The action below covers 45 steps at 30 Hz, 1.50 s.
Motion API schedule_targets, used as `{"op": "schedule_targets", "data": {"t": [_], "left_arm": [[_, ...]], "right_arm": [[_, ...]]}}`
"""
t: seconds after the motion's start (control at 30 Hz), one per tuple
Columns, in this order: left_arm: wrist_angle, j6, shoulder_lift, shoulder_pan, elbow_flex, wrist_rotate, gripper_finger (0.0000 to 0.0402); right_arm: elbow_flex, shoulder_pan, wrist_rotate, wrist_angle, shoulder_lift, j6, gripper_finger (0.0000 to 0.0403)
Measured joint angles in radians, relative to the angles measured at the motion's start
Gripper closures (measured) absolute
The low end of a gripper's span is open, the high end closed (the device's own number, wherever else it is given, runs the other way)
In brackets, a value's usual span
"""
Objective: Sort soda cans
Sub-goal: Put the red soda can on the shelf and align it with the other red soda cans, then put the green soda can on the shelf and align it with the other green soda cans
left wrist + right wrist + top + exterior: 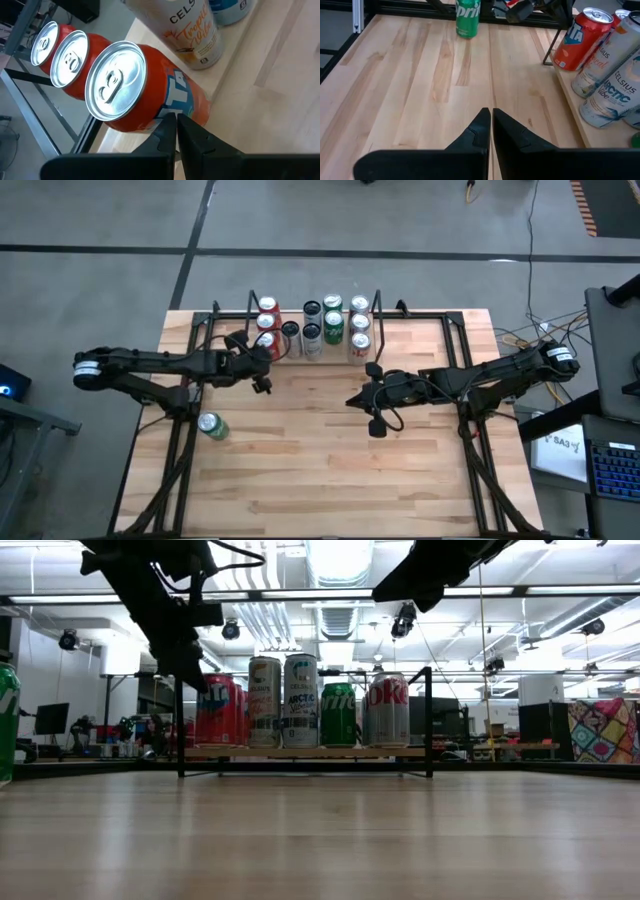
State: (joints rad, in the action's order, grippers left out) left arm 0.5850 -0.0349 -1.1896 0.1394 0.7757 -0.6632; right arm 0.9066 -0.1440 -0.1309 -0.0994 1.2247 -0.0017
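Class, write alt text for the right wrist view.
The shut right gripper hovers over bare wooden table. A green Sprite can stands alone at the far edge; a red Fanta can and white Celsius cans cluster on a raised board.

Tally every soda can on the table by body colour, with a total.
Red cans: 3
White cans: 3, as far as the high view shows
Green cans: 3, one standing loose near the left arm
Silver cans: 3
Total: 12
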Motion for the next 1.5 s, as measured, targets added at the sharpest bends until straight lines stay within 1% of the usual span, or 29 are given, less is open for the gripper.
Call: {"op": "schedule_targets", "data": {"t": [0.3, 0.47, 0.57, 0.7, 0.9, 1.0, 1.07, 1.23, 1.4, 1.5], "left_arm": [[0.010, -0.051, 0.005, -0.013, 0.000, 0.007, 0.0402], [0.025, -0.106, 0.008, -0.049, 0.036, 0.107, 0.0402], [0.053, -0.147, 0.008, -0.087, 0.085, 0.169, 0.0402], [0.177, -0.243, 0.008, -0.154, 0.192, 0.208, 0.0402], [0.474, -0.443, 0.008, -0.256, 0.350, 0.240, 0.0402], [0.609, -0.566, 0.008, -0.293, 0.390, 0.240, 0.0402], [0.689, -0.659, 0.008, -0.311, 0.400, 0.258, 0.0402], [0.821, -0.854, 0.008, -0.344, 0.375, 0.390, 0.0402], [0.851, -0.955, 0.005, -0.394, 0.329, 0.406, 0.0402], [0.852, -0.993, 0.004, -0.417, 0.325, 0.433, 0.0402]], "right_arm": [[0.000, 0.000, 0.000, 0.000, 0.000, 0.000, 0.0394], [0.000, 0.000, 0.000, 0.000, 0.000, 0.003, 0.0394], [0.000, 0.000, 0.000, 0.003, 0.000, 0.020, 0.0394], [0.000, 0.000, 0.000, 0.012, 0.000, 0.059, 0.0394], [0.010, 0.000, 0.000, 0.015, 0.000, 0.133, 0.0394], [0.024, 0.000, 0.000, 0.017, 0.000, 0.168, 0.0394], [0.035, -0.001, 0.001, 0.019, 0.000, 0.189, 0.0394], [0.063, -0.031, 0.004, 0.023, 0.000, 0.208, 0.0394], [0.095, -0.075, 0.003, 0.024, 0.017, 0.183, 0.0394], [0.116, -0.092, 0.004, 0.025, 0.037, 0.168, 0.0394]]}}
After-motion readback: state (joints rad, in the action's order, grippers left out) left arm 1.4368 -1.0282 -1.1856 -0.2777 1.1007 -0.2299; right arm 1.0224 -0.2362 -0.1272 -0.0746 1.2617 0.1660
